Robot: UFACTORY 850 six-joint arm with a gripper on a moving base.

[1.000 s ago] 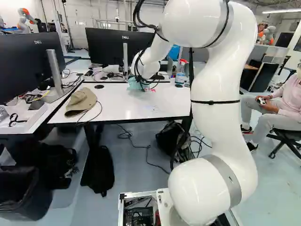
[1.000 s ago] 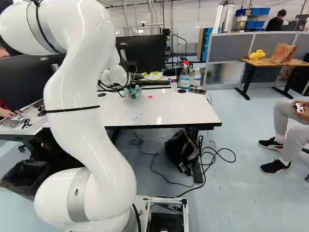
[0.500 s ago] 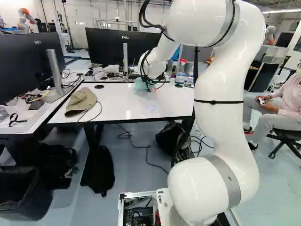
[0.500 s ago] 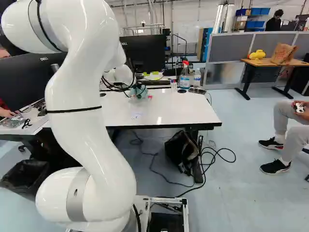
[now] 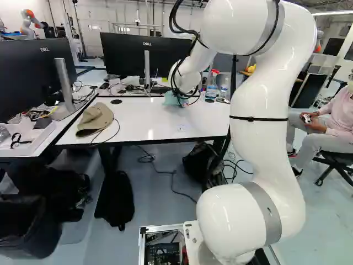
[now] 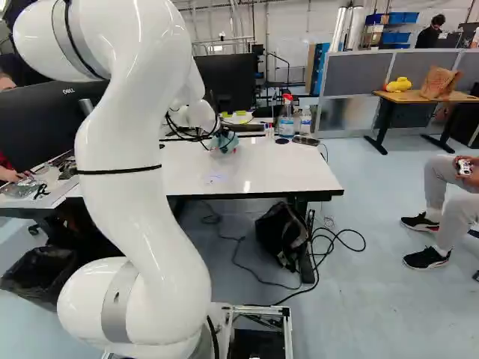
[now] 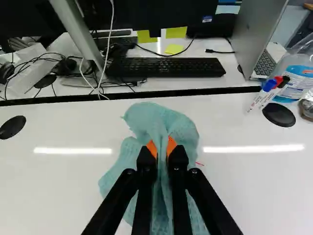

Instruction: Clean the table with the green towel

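One white arm [image 5: 267, 138] reaches out over one white table [image 5: 138, 130]. At its end is one claw [image 5: 181, 97] with two fingers [image 7: 146, 164] and two orange pads [image 7: 172, 145]. The claw is nearly closed, with a thin fold of the one green towel [image 7: 146, 117] pinched between both pads. The rest of the towel puffs out ahead of the fingers and on both sides, near the far edge of the table. It looks to be on the table top, but I cannot tell if all of it touches.

One small red mark [image 7: 199, 164] shows right beside the towel. Two flat black discs [image 7: 279, 115] are on this table — one on each side of the claw, well apart from it.

Near one disc is one spray bottle [image 5: 212, 88] with a red top, and one water bottle [image 5: 223, 90] is beside it. Pens [image 7: 261, 95] lean there too, but I cannot count them for sure. One tan hat [image 5: 95, 118] sits at the left of the table in the left base view. Past the table are one black keyboard [image 7: 166, 67] and three yellow notes [image 7: 176, 33].
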